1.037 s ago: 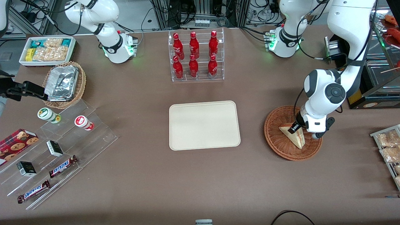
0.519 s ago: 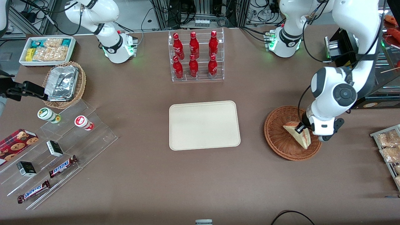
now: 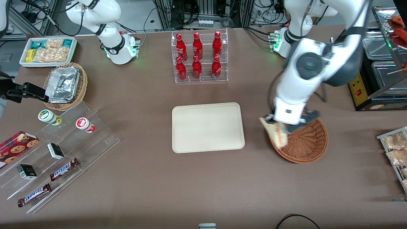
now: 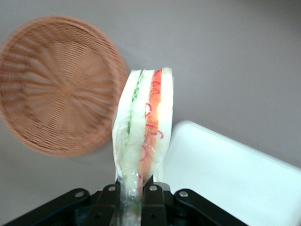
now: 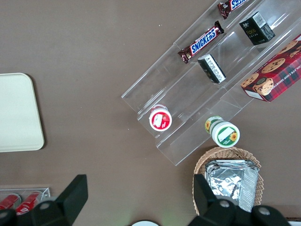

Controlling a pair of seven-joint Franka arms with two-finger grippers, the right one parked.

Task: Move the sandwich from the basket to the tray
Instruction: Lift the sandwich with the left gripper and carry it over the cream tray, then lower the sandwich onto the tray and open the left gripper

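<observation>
left arm bent over basket (image 3: 305, 144) rim | gripper (image 3: 279, 127) jaws clamped on sandwich (image 4: 143, 136) | sandwich airborne, long axis pointing away from jaws, toward tray (image 3: 208, 127)

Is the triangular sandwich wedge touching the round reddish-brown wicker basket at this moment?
Apart. In the left wrist view the sandwich wedge, clamped in the left claw, hangs clear of the wicker basket, with bare table showing between them.

Three cameras: one high overview, two wrist-mounted

The front view looks steeply down on the whole table (image 3: 143, 178). The left wrist camera looks close along the gripper (image 4: 134, 200), sharing basket (image 4: 56, 84) and tray (image 4: 235, 174) with it. The right wrist camera looks straight down, catching the tray's edge too.
</observation>
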